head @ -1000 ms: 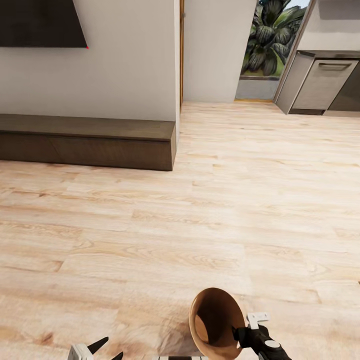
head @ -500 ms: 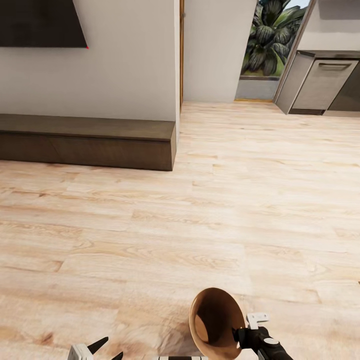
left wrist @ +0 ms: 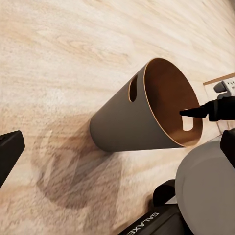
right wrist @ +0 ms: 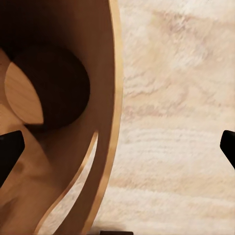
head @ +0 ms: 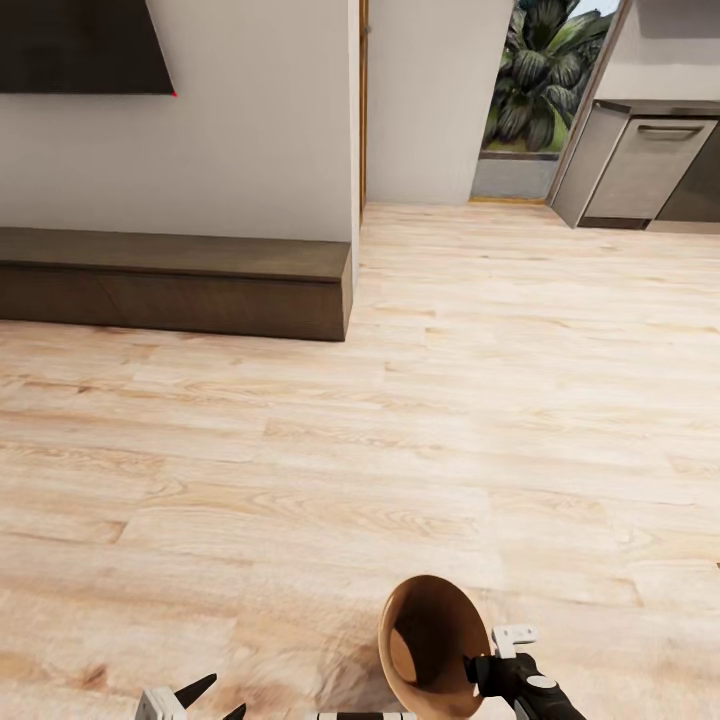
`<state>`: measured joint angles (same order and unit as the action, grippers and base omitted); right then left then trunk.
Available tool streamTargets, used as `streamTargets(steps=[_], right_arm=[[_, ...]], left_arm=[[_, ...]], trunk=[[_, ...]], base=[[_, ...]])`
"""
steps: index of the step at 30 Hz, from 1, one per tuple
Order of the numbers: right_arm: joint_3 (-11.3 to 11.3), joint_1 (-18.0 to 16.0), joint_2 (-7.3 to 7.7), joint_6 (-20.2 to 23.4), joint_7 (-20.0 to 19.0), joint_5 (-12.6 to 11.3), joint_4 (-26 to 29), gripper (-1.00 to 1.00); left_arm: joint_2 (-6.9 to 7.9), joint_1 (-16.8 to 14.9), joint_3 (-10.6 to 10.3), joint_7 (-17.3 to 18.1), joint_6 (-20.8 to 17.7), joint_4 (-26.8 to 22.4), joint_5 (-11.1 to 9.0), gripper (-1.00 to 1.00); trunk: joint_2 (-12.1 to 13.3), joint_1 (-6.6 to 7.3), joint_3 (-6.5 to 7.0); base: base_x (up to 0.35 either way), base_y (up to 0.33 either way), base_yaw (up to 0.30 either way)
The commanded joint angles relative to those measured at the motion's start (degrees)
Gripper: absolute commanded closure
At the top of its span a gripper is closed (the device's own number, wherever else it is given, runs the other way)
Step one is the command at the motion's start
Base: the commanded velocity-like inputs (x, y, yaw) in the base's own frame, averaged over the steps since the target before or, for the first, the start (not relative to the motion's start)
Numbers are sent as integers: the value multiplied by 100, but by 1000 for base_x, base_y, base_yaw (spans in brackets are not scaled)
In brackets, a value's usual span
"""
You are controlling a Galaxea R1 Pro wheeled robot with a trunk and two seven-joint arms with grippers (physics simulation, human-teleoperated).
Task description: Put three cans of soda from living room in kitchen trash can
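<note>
The tash can (head: 430, 642), grey outside and copper-brown inside, stands upright on the wood floor, its mouth toward me and nothing inside. My right gripper (head: 492, 650) straddles its rim. In the right wrist view the gripper (right wrist: 117, 147) has its fingertips far apart, with the can's thin wall (right wrist: 110, 98) between them. In the left wrist view one black finger (left wrist: 196, 111) of the right gripper reaches inside the mouth of the can (left wrist: 132, 122). My left gripper (head: 220, 697) hangs open and empty to the can's left. The soda cans are out of view.
A long low dark wood bench (head: 180, 280) runs along the white wall at the left, under a dark wall screen (head: 80, 45). Far right stand grey kitchen cabinets (head: 650, 170) beside a glass door with plants (head: 540, 90). Open wood floor lies ahead.
</note>
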<state>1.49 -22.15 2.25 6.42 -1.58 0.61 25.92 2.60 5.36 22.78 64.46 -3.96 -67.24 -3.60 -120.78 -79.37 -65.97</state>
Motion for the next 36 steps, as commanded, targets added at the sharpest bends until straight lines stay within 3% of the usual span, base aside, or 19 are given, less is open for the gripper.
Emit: streamTargets(steps=[1,25,26,36], right_arm=[[2,0,-3,0,0,0,-2,-100],[8,0,-13,-9,0,0,5,-100],[8,0,-13,-9,0,0,6,100],[8,0,-6,-15,0,-7,16,100]], left_arm=[[-1,0,0,1,0,0,-2,-100],[3,0,6,2,0,0,0,-100],[3,0,6,3,0,0,0,-100],[3,0,7,2,0,0,0,-100]], trunk=[[0,0,-5],[0,0,-77],[0,0,-77],[0,0,-77]], base=[[0,0,0],[0,0,0],[0,0,0],[0,0,0]])
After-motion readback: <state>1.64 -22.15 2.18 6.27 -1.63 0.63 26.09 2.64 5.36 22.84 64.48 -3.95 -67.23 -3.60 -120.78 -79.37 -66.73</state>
